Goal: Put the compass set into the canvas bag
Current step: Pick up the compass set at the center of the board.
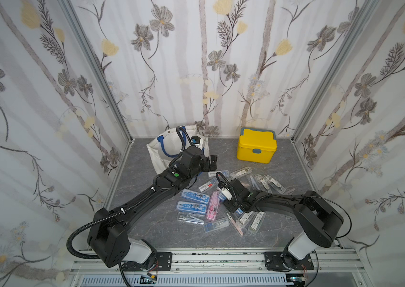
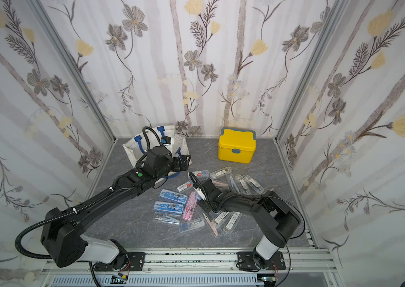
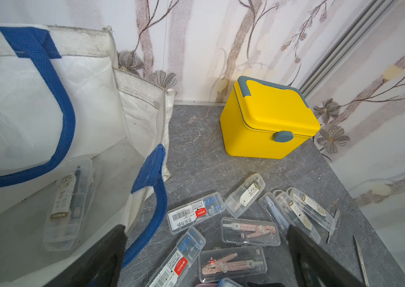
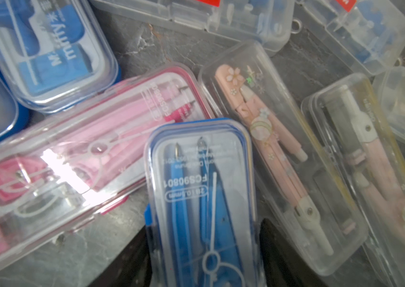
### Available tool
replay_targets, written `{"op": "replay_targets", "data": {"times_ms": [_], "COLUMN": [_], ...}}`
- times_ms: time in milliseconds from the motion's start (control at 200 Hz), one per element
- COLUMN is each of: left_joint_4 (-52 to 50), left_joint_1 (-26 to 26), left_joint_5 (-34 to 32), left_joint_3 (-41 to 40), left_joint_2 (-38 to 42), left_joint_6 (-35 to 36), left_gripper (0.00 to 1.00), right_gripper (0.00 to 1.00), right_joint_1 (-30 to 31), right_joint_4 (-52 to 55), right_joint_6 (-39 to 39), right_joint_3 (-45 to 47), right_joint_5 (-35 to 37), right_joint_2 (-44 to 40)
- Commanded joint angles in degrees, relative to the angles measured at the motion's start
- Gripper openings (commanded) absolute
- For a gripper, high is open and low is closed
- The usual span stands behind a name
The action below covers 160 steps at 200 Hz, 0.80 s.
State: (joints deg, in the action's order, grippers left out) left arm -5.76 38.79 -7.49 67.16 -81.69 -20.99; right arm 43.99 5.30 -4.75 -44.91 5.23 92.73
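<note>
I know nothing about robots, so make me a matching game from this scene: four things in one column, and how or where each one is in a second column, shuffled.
Things
1. plastic box
2. canvas bag
3. left gripper
4. right gripper

States
A. wide open, next to the bag
B. yellow, lid shut
C. jaws on either side of a blue-edged compass case
D. white with blue handles, one clear compass case lying inside

Pairs: 1-B, 2-D, 3-A, 4-C
</note>
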Motion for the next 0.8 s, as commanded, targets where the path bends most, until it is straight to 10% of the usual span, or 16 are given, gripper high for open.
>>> {"op": "replay_targets", "data": {"times_ms": [0,280,794], "left_joint_4": [0.91,0.87,-1.86], "left_joint_1": [0.02,0.04,1.13], "left_joint_5": [-0.95,-0.38,4.91], "left_joint_3": [0.73,1.55,6.58], "left_joint_2": [-0.53,-1.51,-5.23], "left_joint_6": [-0.65,-0.79,-4.02], "left_gripper": [1.0,1.0,1.0], "right_gripper": [0.63,0.44,0.44], "right_joint_1": [-1.34,-2.54,-5.04], "right_joint_4": [0.85,0.11,-16.63], "right_joint_6": [-0.48,-2.87,-2.85], "right_joint_3": [0.65,1.31,6.23], "right_joint_5": [-2.41,-4.07,0.87], "right_joint_2": [-0.9,-0.92,-15.28]}}
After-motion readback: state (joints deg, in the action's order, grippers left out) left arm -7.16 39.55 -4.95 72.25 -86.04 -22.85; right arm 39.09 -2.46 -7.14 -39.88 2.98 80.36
